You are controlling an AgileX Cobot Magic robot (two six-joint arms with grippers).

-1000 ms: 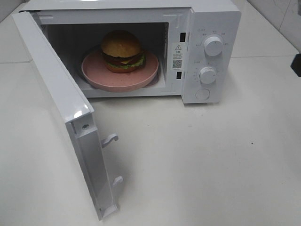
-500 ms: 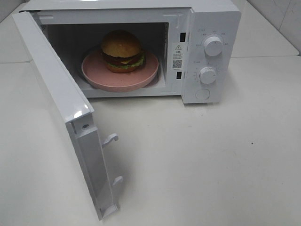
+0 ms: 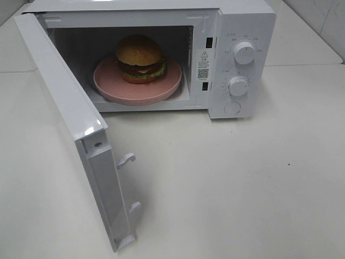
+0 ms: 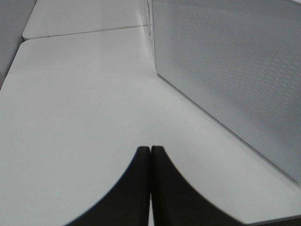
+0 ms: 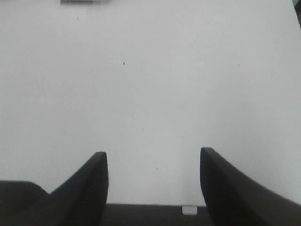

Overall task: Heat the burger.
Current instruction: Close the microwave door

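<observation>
The burger [image 3: 139,58], golden-brown bun over lettuce and filling, sits on a round pink plate [image 3: 108,82] inside the white microwave [image 3: 242,16]. The microwave door [image 3: 70,116] is swung wide open toward the front left. Neither arm shows in the exterior high view. My left gripper [image 4: 150,149] is shut, fingertips touching, over bare table beside the door's outer face [image 4: 235,70]. My right gripper [image 5: 153,157] is open with nothing between its fingers, above bare white table.
Two round knobs [image 3: 244,53] and a round button [image 3: 232,108] are on the microwave's right panel. Door latch hooks [image 3: 126,158] stick out from the open door's edge. White table [image 3: 242,183] spreads in front and to the right.
A dark object at the right edge of the exterior high view one second ago has left the view. Nothing else has moved.
</observation>
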